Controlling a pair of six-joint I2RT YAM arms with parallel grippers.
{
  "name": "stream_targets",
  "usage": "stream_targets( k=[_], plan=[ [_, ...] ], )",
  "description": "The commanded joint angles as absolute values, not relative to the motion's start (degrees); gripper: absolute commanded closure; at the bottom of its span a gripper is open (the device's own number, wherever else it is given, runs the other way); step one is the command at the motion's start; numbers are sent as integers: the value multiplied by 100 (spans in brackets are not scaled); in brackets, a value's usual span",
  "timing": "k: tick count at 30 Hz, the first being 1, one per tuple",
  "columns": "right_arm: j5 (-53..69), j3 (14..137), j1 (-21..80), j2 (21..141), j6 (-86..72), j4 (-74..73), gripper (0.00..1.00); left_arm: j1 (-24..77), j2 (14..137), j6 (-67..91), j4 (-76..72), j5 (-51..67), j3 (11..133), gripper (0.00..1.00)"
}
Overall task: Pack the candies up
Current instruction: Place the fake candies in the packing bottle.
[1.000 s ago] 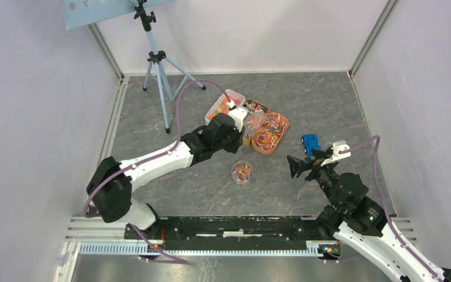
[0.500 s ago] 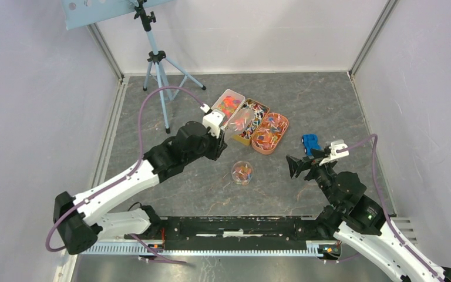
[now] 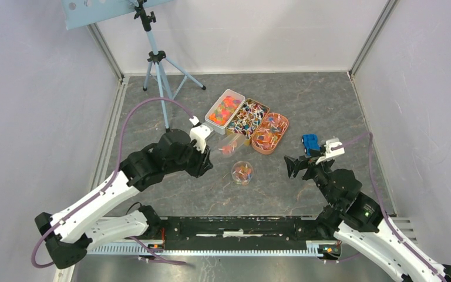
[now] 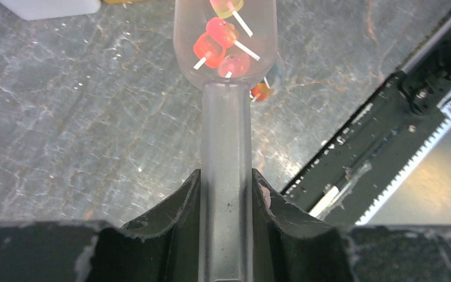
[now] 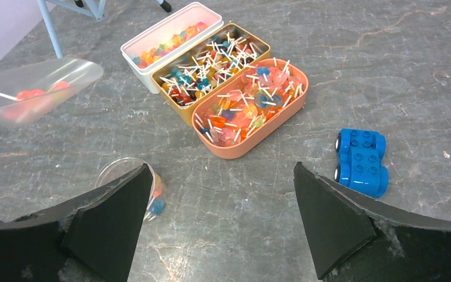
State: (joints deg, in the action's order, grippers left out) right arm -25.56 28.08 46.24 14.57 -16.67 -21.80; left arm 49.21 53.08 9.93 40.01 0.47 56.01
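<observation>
Left gripper (image 4: 225, 187) clamps the handle of a clear scoop (image 4: 225, 135); right gripper (image 5: 222, 176) stands wide apart, holding nothing.
On the grey table (image 3: 305, 100), a white tray (image 3: 225, 108), a tan tray (image 3: 246, 116) and an orange oval tray (image 3: 270, 133) lie side by side, each filled with candies (image 5: 241, 106). The scoop bowl, near the tan tray and a small clear cup (image 3: 242, 172), carries a few red and pink candies on white sticks. The cup holds several more. A blue toy car (image 5: 361, 160) sits near the orange oval tray and the right gripper.
</observation>
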Motion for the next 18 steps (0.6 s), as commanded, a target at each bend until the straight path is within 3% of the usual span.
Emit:
stream_targets(
  k=[1,9,18],
  plan=[
    [-2447,3031,4640,1707,-1662,-1974,2,4897,5221,1394,4933,647,5993,98],
    [-2321,3035,4640,1846,-1670,-1834,2,4896,4975,1546,5310,862,5979,98],
    [-2257,3019,4640,1868,-1701,-1720,2,4893,5842,1521,5744,1203,6337,98]
  ],
)
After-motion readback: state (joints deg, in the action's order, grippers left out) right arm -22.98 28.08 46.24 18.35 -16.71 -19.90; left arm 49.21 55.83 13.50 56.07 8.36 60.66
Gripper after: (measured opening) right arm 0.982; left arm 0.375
